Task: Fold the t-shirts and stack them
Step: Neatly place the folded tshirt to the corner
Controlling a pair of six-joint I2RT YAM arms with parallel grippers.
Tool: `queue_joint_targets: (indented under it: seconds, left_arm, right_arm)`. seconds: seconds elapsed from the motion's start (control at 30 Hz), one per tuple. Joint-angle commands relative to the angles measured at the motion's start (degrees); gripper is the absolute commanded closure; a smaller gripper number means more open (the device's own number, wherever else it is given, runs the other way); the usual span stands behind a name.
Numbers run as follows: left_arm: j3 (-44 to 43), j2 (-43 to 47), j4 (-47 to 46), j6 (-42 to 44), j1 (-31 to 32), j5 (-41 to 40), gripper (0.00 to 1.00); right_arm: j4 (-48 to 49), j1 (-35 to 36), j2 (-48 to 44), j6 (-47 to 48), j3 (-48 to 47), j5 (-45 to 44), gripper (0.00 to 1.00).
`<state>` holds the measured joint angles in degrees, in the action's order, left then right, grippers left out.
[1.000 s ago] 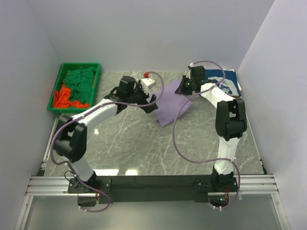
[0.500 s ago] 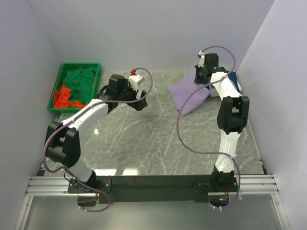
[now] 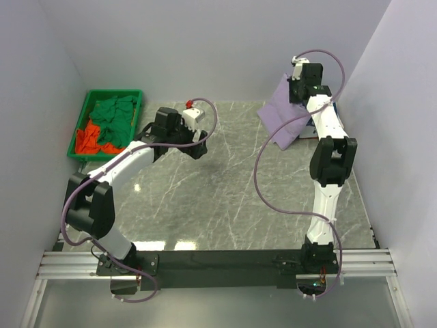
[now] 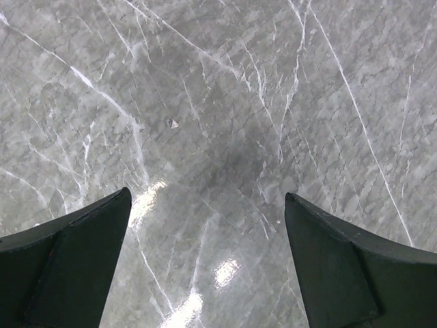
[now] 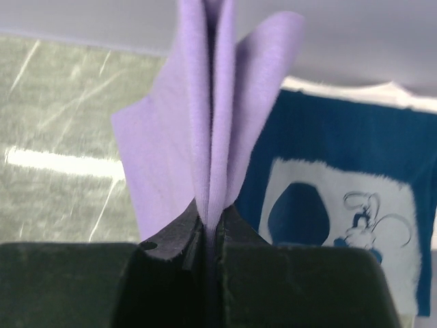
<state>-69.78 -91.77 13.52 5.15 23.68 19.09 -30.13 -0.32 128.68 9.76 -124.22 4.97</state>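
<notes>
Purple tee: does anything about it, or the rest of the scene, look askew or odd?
The purple tee hangs bunched in folds from the shut right gripper, by the flat navy tee. The green tee and orange tee lie crumpled in the bin. Nothing looks spilled or damaged.

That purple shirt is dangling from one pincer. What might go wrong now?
The right pincer pinches only a bunched fold of the lavender shirt, so it may slip out. Hanging creased, it could land rumpled or off-centre on the navy shirt. The left pincer is open over the table, far from helping.
</notes>
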Motion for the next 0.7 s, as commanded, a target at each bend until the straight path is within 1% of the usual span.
queue_joint_targets:
  seconds: [0.0, 0.23, 0.67]
  left_arm:
    - [-2.64, -0.61, 0.02, 1.00, -0.48, -0.81, 0.01]
    - [-2.91, -0.96, 0.02, 1.01, -1.01, -0.72, 0.01]
    - [-4.31, -2.89, -0.25, 0.21, -1.27, 0.07, 0.00]
  right_arm:
    - [6.57, -1.00, 0.43, 1.05, -4.01, -0.32, 1.00]
    - [6.14, -1.00, 0.25, 1.66, -9.10, -0.40, 1.00]
    - [3.33, -1.53, -3.79, 2.63, -11.12, -0.31, 1.00]
